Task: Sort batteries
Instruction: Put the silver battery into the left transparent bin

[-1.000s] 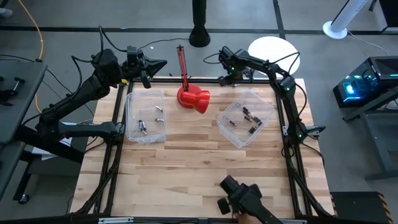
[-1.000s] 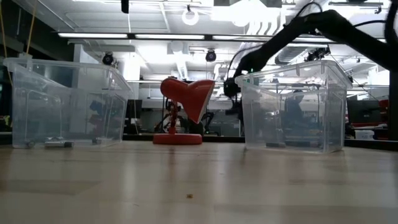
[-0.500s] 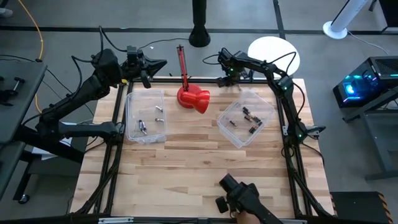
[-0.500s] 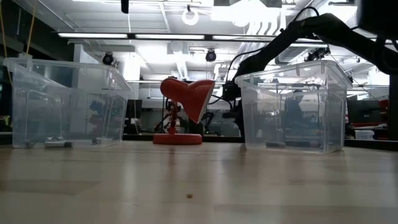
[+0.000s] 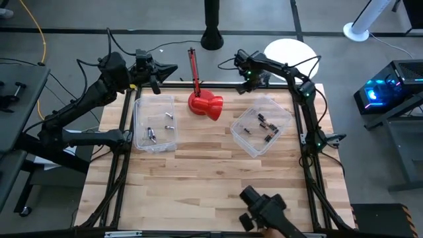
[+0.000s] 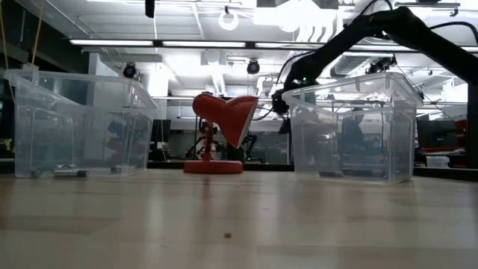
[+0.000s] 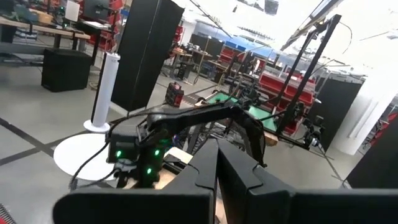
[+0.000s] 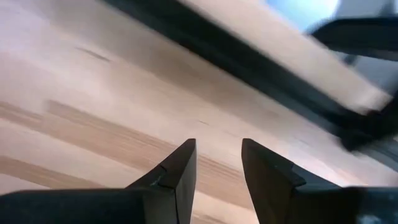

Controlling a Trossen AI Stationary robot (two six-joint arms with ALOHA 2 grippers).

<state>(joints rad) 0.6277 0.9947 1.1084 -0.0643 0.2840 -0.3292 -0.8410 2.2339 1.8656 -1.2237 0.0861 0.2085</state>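
Note:
Several small batteries [image 5: 151, 135] lie on the floor of the clear left bin [image 5: 140, 106]. More batteries [image 5: 265, 123] lie in the clear right bin [image 5: 283, 112], which sits skewed on the table. In the low view the left bin [image 6: 112, 97] and right bin [image 6: 388, 97] stand either side of the red desk lamp. My right gripper [image 5: 245, 84] hovers open over bare wood near the far edge, between the lamp and the right bin; its fingers [image 8: 180, 165] stand apart. My left gripper [image 5: 173, 67] is shut, held level beyond the far left corner.
The red desk lamp rests on the table between the bins, its arm [image 5: 193, 66] reaching past the far edge. A dark frame [image 5: 305, 142] runs around the table. A dark device [image 5: 264, 210] sits at the near edge. Bare wood lies in front of the bins.
My right gripper dipped toward the table beside the right bin, then rose again and shifted a little toward the right. The dark device at the near edge shifted slightly. The bins, batteries and lamp stayed where they were.

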